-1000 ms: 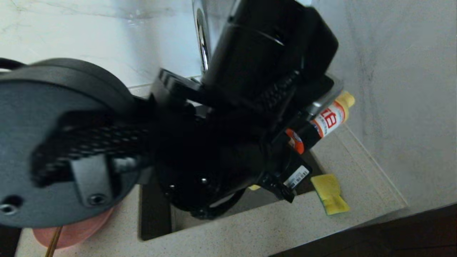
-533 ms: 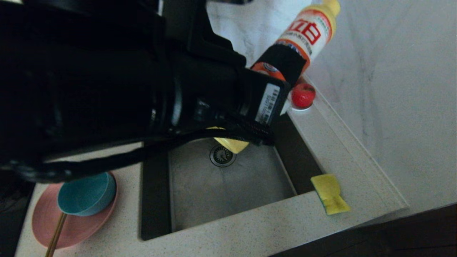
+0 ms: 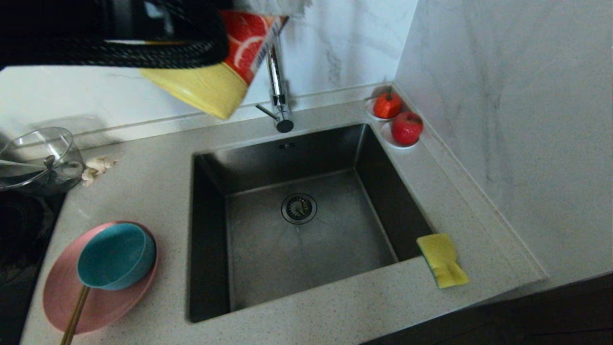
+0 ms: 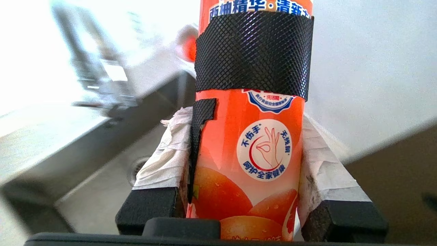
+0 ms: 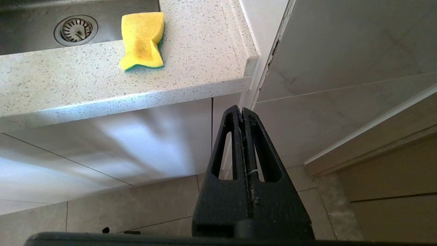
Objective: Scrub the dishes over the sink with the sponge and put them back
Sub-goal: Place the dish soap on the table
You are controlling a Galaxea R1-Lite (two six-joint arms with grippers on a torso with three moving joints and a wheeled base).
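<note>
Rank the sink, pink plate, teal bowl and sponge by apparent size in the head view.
1. sink
2. pink plate
3. teal bowl, resting on the plate
4. sponge

The bowl sits higher than the plate, so it may look slightly enlarged; the order holds anyway.

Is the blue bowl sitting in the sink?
No. The teal bowl sits on the pink plate, beside the empty sink.
</note>
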